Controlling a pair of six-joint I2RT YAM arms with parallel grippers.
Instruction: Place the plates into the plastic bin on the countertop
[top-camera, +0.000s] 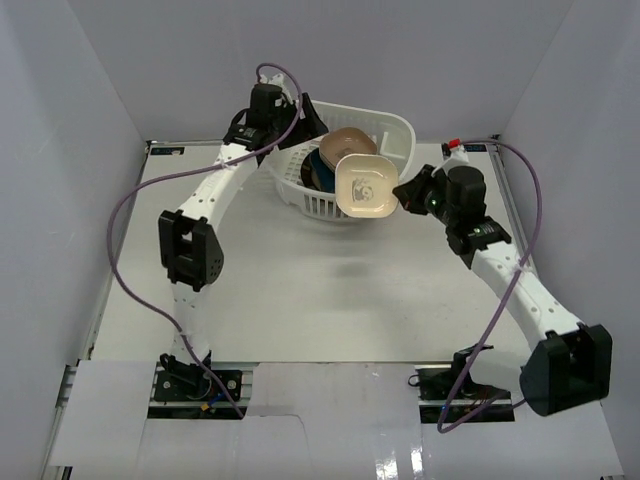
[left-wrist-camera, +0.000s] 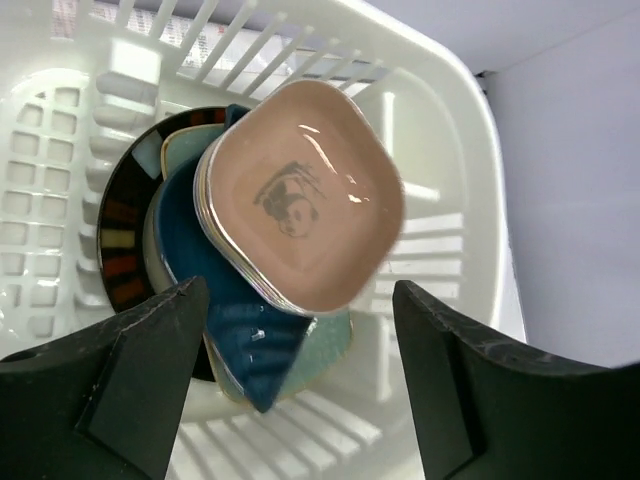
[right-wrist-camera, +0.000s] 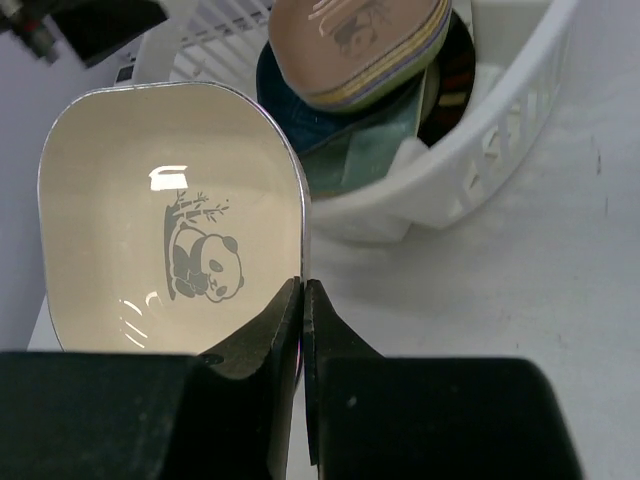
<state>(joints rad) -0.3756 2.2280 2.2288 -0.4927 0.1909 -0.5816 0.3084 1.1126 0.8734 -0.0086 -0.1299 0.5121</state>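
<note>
White countertop (top-camera: 300, 300) lies nearest you, between the two arm bases, and the overhead view shows no plate resting on it.

Farther out on the right, your right gripper (right-wrist-camera: 302, 290) is clenched on the rim of a beige plate (right-wrist-camera: 170, 230). It holds the plate tilted in the air, just beside the near wall of the bin (top-camera: 395, 125) and not yet inside it.

The bin sits at the far middle of the countertop. Inside it is a leaning stack:
- a brown plate (left-wrist-camera: 300, 200) on top
- a dark blue plate (left-wrist-camera: 215, 300) under it
- a mint-green tray (left-wrist-camera: 325, 345)
- a black striped plate (left-wrist-camera: 125, 230) at the back

Thin coloured rims of more plates show beneath the brown one.

Your left gripper (left-wrist-camera: 297, 295) hangs over this stack at the far left, its jaws wide apart and gripping nothing.

By my reckoning the job is nearly finished. The beige plate looks like the last one, and it needs lowering into the bin and releasing.

The beige plate carries a panda drawing (right-wrist-camera: 205, 262) with a bamboo sprig, and the brown plate shows a smudged one. A label (left-wrist-camera: 205, 45) shows through the far slots of the bin, too blurred to read. You will find no other writing.
</note>
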